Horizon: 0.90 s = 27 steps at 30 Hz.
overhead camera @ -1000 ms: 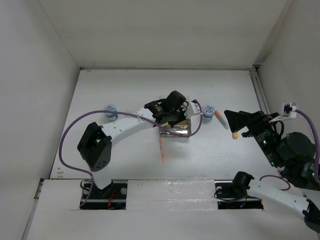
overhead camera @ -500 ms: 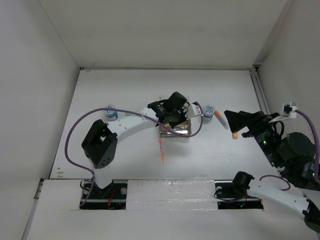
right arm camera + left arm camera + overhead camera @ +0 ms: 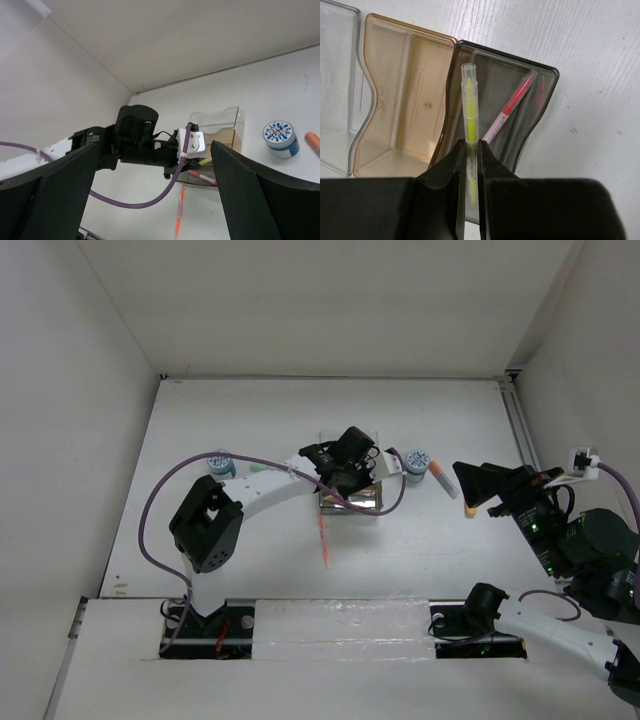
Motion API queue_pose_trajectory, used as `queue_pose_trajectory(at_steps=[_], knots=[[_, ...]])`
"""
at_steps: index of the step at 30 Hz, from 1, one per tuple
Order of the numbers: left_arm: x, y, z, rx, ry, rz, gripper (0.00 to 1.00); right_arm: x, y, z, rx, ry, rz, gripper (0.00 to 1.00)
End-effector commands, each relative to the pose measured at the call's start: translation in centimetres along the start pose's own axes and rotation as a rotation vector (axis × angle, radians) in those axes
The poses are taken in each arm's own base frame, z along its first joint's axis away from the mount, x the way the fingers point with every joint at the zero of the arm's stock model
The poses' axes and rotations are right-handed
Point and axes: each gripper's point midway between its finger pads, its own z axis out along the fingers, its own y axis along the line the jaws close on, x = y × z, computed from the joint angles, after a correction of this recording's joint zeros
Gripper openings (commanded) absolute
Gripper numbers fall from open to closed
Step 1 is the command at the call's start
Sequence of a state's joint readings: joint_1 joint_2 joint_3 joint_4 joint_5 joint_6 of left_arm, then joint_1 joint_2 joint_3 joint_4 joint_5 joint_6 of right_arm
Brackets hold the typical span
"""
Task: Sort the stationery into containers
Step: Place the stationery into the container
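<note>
Well left of the organizer, a blue-grey roll sits where it sat a second ago. The left arm's elbow has swung in towards the organizer since then, and its purple cable bows out less far to the left.

The left gripper hangs over the organizer's near end, a touch lower than before. Its jaws are clamped on a yellow pen. In the left wrist view the pen runs along the wall between the tan compartment and the dark smoky compartment, with its clear-capped end just inside the dark one. A red pen lies slantwise in that dark compartment. The clear compartment lies left of the tan one.

An orange pen lies on the table just off the organizer's near side, unmoved.

A second roll stands just right of the organizer's far corner, and a white-red marker lies just beyond it. Both are as they were.

Well right of the organizer, the right gripper hovers with its fingers spread wide and nothing between them. It has barely shifted over the second.
</note>
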<state>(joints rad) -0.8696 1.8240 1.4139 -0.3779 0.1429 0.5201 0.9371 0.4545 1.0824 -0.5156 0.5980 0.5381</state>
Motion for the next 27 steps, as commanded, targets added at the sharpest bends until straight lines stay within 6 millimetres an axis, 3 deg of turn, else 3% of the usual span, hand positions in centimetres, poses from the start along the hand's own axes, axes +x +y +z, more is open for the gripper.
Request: queue_pose_trajectory(at_steps=[1, 13, 14, 15, 16, 19, 22, 24, 26, 27], knots=[[0.1, -0.5, -0.4, 0.026, -0.009, -0.01, 0.03, -0.6, 0.1, -0.3, -0.014, -0.023, 0.004, 1.0], [-0.6, -0.6, -1.0, 0.031, -0.021, -0.039, 0.18, -0.4, 0.2, -0.2, -0.022, -0.019, 0.004, 1.0], [-0.6, -0.6, -1.0, 0.031, -0.021, -0.039, 0.29, -0.4, 0.2, -0.2, -0.022, -0.019, 0.004, 1.0], [-0.9, -0.5, -1.2, 0.027, -0.029, -0.047, 0.72, -0.4, 0.2, -0.2, -0.022, -0.019, 0.004, 1.0], [-1.1, -0.4, -1.5, 0.023, -0.037, -0.046, 1.0, -0.4, 0.2, -0.2, -0.022, -0.019, 0.004, 1.0], [-2.2, 0.2, -2.5, -0.005, -0.066, -0.051, 1.0, -0.1, 0.2, 0.1, -0.018, -0.012, -0.01, 1.0], [-4.7, 1.4, -5.0, -0.064, -0.166, -0.063, 1.0, -0.1, 0.2, 0.1, -0.018, -0.012, -0.01, 1.0], [-6.8, 2.7, -7.9, -0.144, -0.262, -0.086, 1.0, -0.1, 0.2, 0.1, -0.018, -0.012, -0.01, 1.0], [-7.6, 4.0, -9.8, -0.23, -0.315, -0.134, 1.0, -0.1, 0.2, 0.1, -0.018, -0.012, -0.01, 1.0], [-8.5, 6.2, -12.4, -0.36, -0.367, -0.184, 1.0, -0.1, 0.2, 0.1, -0.018, -0.012, -0.01, 1.0]])
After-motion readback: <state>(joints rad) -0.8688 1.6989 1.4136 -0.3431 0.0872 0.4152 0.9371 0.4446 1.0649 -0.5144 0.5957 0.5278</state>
